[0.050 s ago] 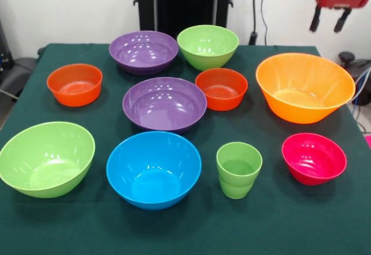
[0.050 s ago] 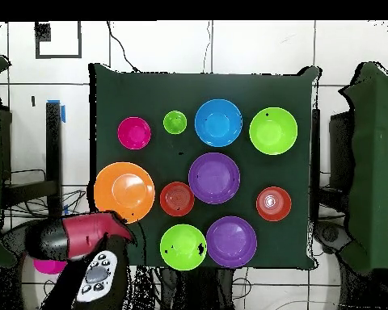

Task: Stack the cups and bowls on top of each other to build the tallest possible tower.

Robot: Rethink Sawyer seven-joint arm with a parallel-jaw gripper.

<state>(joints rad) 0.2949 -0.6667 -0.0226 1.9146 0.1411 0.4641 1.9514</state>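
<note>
- The pincer (image 1: 329, 19) hangs at the upper right of the front view, above and beyond the worktop's (image 1: 278, 226) edge, its two dark fingers apart and holding nothing.
- In the overhead view the red arm (image 2: 84, 234) lies at the lower left, partly over the green cloth.
- The light-green cup (image 1: 239, 169) stands upright, lower right of centre, between the blue bowl (image 1: 153, 169) and the pink-red bowl (image 1: 313, 157), touching neither.
- One lime-green bowl (image 1: 47, 158) sits at the lower left; the other lime-green bowl (image 1: 207, 46) sits at the top centre, just beside the far purple bowl (image 1: 144, 51).
- The nearer purple bowl (image 1: 164, 104) lies mid-frame, close beside one small orange-red bowl (image 1: 221, 88).
- The second orange-red bowl (image 1: 74, 84) sits alone at the left.
- The large orange bowl (image 1: 305, 87) stands at the right.
- Every bowl rests open side up, and nothing is stacked.
</note>
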